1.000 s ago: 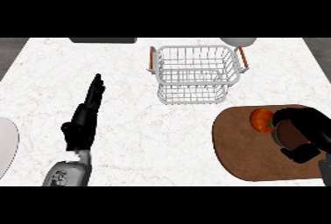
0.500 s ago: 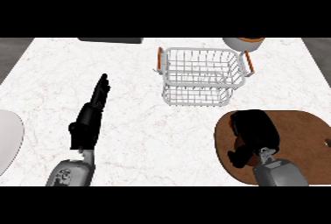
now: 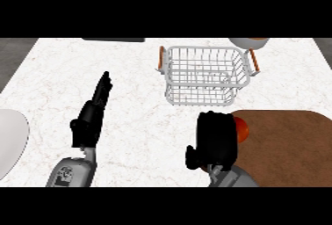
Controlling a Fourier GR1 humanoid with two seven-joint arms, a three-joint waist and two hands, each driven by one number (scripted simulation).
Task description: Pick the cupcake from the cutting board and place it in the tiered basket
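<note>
The right hand (image 3: 217, 140) curls its fingers round the cupcake (image 3: 240, 130), lifted off the cutting board (image 3: 292, 145); the left hand (image 3: 94, 110) lies straight-fingered, holding nothing, on the desk (image 3: 142, 114).

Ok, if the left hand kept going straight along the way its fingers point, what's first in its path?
Probably nothing nearby: the left hand points up the bare counter, with the tiered basket off to its right. Depth is uncertain.

One cupcake (image 3: 241, 130), one cutting board (image 3: 292, 145), one tiered basket (image 3: 206, 74), two hands: left (image 3: 91, 116), right (image 3: 217, 138).
</note>
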